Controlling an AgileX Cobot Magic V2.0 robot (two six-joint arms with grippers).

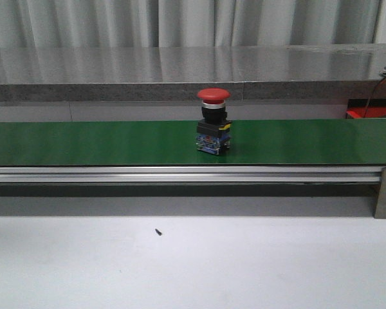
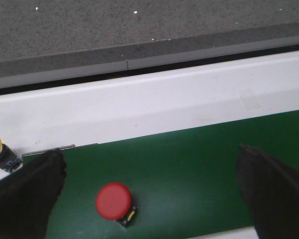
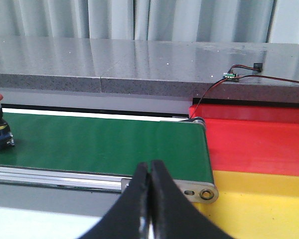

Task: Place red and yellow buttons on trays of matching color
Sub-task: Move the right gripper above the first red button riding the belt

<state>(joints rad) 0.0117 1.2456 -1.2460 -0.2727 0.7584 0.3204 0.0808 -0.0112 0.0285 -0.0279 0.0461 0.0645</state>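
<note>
One red button [image 1: 213, 122] stands upright on the green belt [image 1: 83, 143] in the front view, near the belt's middle, with a sliver of the red tray [image 1: 363, 114] at the far right; neither arm shows here; in the left wrist view the left gripper [image 2: 152, 196] is spread wide above the belt, the red button between its dark fingers [image 2: 27, 191] but nearer one, untouched; a yellow button [image 2: 0, 152] lies off the belt on the white ledge [image 2: 149, 109]; in the right wrist view the right gripper [image 3: 150, 199] is pressed together on nothing, before the belt's end; beyond that end lie the red tray and a yellow tray [image 3: 259, 209]; the red button sits well apart from them at the view's edge
</note>
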